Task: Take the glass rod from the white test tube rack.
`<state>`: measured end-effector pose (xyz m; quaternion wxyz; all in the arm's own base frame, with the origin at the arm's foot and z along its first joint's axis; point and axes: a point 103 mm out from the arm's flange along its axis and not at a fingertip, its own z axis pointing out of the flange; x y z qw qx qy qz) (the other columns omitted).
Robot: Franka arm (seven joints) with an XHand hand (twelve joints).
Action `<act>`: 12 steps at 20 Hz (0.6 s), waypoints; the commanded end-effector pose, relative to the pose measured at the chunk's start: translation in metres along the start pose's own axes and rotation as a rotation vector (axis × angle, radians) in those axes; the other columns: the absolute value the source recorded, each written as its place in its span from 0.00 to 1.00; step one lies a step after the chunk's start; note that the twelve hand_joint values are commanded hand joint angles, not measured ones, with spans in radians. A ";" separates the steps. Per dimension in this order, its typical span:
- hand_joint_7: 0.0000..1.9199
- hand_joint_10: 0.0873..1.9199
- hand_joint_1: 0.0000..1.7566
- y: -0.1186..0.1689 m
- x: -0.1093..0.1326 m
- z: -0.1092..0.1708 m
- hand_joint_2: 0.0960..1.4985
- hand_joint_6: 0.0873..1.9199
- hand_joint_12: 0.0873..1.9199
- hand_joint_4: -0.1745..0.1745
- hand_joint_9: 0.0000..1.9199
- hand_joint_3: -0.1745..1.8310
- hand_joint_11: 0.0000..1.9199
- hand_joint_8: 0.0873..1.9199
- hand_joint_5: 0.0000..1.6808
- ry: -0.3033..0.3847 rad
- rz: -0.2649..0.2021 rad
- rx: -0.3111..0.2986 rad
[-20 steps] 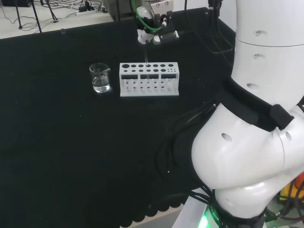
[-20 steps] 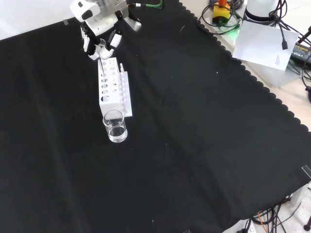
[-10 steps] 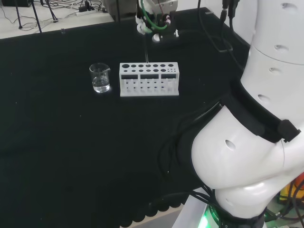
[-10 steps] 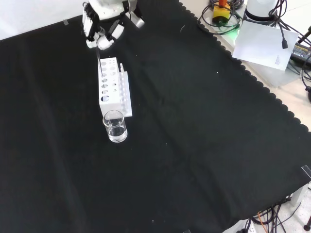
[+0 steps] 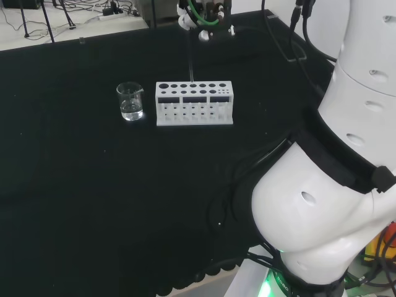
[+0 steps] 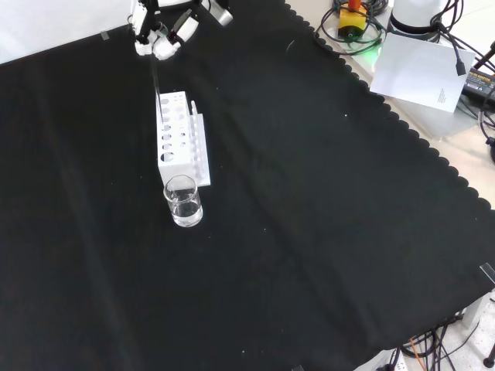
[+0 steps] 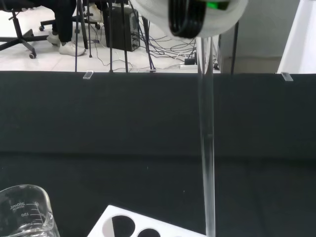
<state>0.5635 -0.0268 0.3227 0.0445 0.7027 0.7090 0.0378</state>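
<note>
From my station I see the hand (image 6: 166, 31) up at the far edge of the front view, fingers curled in and pinching the top of the glass rod (image 6: 157, 81). The rod hangs nearly upright, its long axis running vertically, upper end in the fingers and lower end pointing down at the white test tube rack (image 6: 178, 139). In the head view the rod (image 5: 190, 59) reads as a thin pale line dropping from the hand (image 5: 201, 18) to the rack's (image 5: 194, 103) back row of holes; I cannot tell whether its tip sits just inside a hole or just above it. The wrist view gives me the rod (image 7: 207, 148) as a clear straight shaft going down to the rack's top face (image 7: 148, 227), beside dark round holes. A glass beaker (image 5: 130, 101) with a little clear liquid stands just beside the rack's end, at its left in the head view. Both rest on the black-clothed worktop (image 6: 309, 232).
</note>
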 end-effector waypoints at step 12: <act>0.61 0.35 0.74 -0.015 0.031 -0.077 0.58 0.12 0.46 0.00 0.86 0.22 0.68 0.51 0.73 -0.013 -0.072 0.026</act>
